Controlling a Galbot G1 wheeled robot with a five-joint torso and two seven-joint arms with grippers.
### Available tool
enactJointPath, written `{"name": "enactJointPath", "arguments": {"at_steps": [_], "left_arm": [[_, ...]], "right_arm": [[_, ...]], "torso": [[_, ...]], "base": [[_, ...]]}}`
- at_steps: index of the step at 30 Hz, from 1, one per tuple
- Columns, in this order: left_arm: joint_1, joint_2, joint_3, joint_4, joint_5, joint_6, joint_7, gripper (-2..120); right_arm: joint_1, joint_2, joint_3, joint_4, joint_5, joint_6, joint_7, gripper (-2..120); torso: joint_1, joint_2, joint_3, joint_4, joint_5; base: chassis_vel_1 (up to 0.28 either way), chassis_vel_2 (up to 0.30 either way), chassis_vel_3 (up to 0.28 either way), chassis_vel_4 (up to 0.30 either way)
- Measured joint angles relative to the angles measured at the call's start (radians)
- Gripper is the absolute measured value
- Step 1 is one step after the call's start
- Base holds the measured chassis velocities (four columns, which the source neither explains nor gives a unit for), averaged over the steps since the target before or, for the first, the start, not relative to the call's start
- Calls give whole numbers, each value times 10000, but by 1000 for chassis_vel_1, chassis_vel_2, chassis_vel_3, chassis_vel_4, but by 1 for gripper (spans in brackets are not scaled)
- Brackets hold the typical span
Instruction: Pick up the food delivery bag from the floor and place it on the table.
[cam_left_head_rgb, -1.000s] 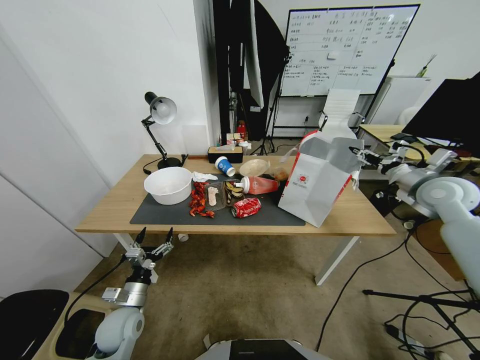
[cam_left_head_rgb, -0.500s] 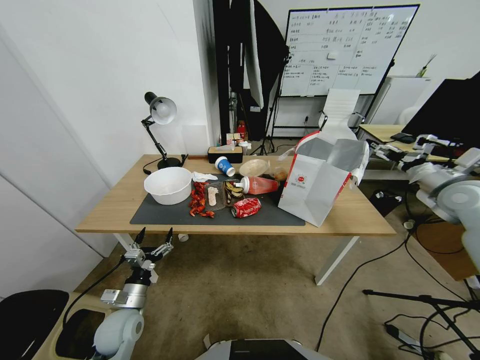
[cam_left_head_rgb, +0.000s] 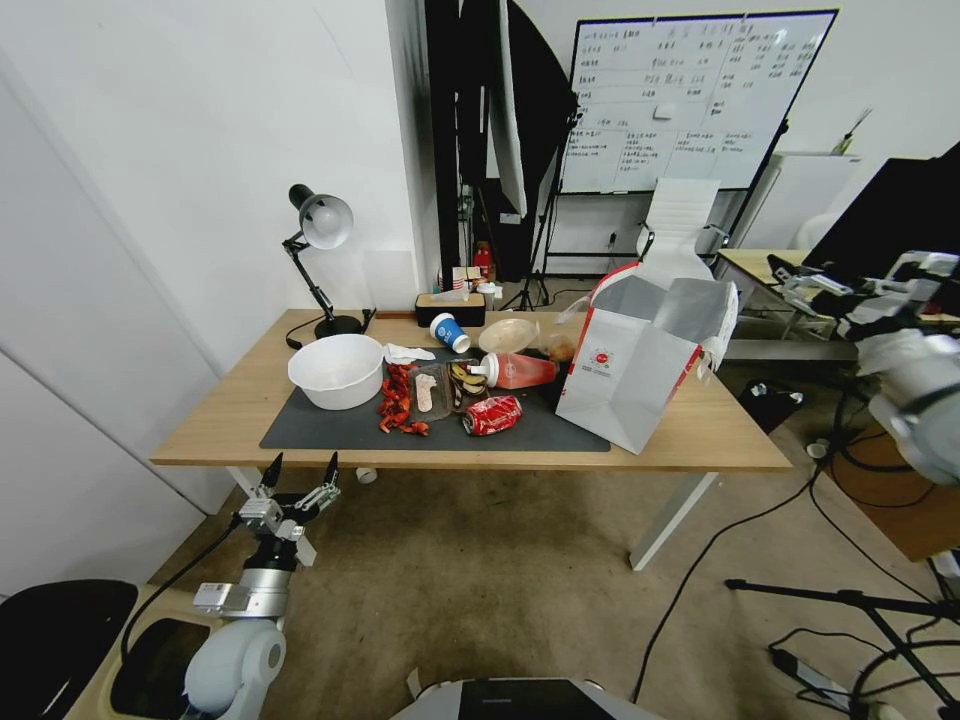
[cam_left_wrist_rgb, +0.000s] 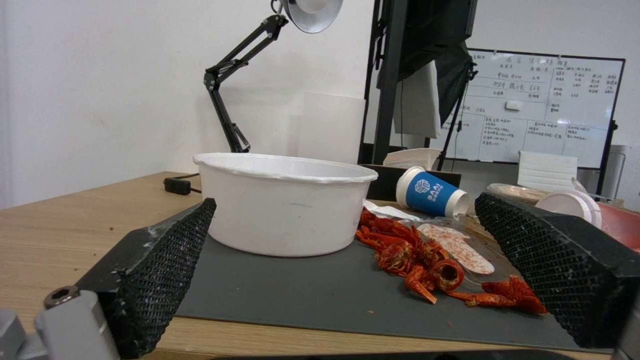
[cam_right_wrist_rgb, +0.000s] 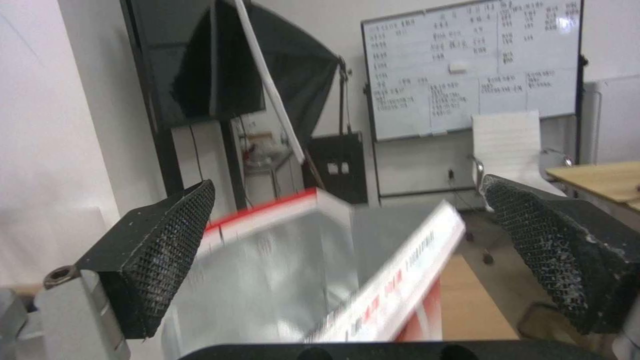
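The food delivery bag (cam_left_head_rgb: 635, 375), white with red edges and a silver lining, stands on the right part of the table (cam_left_head_rgb: 225, 415), its top open. My right gripper (cam_left_head_rgb: 797, 283) hangs open to the right of the bag, clear of it and level with its top. In the right wrist view the bag's foil-lined mouth (cam_right_wrist_rgb: 280, 280) lies between and beyond the spread fingers (cam_right_wrist_rgb: 167, 240). My left gripper (cam_left_head_rgb: 302, 463) is open and holds nothing, low at the table's front left edge above the floor (cam_left_head_rgb: 500, 580).
On the dark mat (cam_left_head_rgb: 330, 430) lie a white bowl (cam_left_head_rgb: 336, 370), red crayfish shells (cam_left_head_rgb: 397, 400), a crushed can (cam_left_head_rgb: 492, 414), a pink bottle (cam_left_head_rgb: 520, 371) and a blue cup (cam_left_head_rgb: 450, 331). A desk with a monitor (cam_left_head_rgb: 895, 225) stands at the right. Cables (cam_left_head_rgb: 720, 540) cross the floor.
My right gripper has let go of the bag's upper right edge and drawn back to the right. The bag stays standing on the table. The left arm has barely shifted.
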Motion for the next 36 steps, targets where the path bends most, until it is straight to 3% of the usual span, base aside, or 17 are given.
{"name": "enactJointPath", "arguments": {"at_steps": [12,20,23,31,36], "left_arm": [[-29,-31,-9,103,-119,-144,-53,100],[-11,-58,14,162,-156,-310,-82,100],[0,-25,-25,162,-237,-342,-87,100],[-13,9,-15,304,-278,-488,-89,100],[-6,32,-10,337,-234,-503,-63,100]], "right_arm": [[-1555,2132,-362,2202,-1545,-619,120,100],[-2265,3385,-1261,2438,-2649,-458,-455,100],[-2471,3643,-1490,2324,-3146,-218,-784,100],[-2825,4075,-2795,159,-5014,2144,-2301,100],[-2826,4318,-3280,-570,-5532,2924,-3037,100]], "torso": [[0,0,0,-1,-6],[0,0,0,-1,-3],[0,0,0,1,-7],[1,-1,1,1,-2],[1,-1,1,0,-2]], "base": [[0,0,0,0],[0,0,0,0],[0,0,0,0],[0,0,0,0],[0,0,0,0]]}}
